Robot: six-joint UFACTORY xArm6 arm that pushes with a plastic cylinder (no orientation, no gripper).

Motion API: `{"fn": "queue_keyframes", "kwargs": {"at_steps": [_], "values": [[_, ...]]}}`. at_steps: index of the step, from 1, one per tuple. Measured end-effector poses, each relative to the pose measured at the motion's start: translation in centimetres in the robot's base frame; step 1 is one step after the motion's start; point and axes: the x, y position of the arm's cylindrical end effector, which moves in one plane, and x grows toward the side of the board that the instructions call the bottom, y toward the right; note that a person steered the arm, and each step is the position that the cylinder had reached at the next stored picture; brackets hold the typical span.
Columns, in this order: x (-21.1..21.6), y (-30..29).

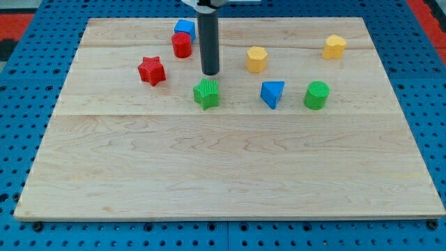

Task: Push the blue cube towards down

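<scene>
My tip (210, 72) rests just above the green star (206, 93), right of the blue cube (185, 28) touching the red cylinder (182, 45).

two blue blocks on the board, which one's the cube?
The blue cube at the view's top, directly behind the red cylinder. The other, the blue triangular block, sits between the green blocks.

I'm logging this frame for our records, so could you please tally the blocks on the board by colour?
Red: 2, the red star and the red cylinder.
Blue: 2, the blue cube and the blue triangular block.
Green: 2, the green star and the green cylinder.
Yellow: 2, one yellow block and another yellow block.
Total: 8 blocks.
</scene>
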Motion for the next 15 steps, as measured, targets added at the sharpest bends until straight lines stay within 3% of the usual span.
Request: {"fn": "queue_keyframes", "kwargs": {"at_steps": [2, 3, 6, 8, 9, 10, 12, 15], "values": [[-2.4, -15.2], [-4.2, -18.2], [-13.8, -9.4], [-10.3, 0.4], [-10.8, 3.0], [-8.7, 4.6], [-8.1, -2.4], [-1.8, -7.5]]}}
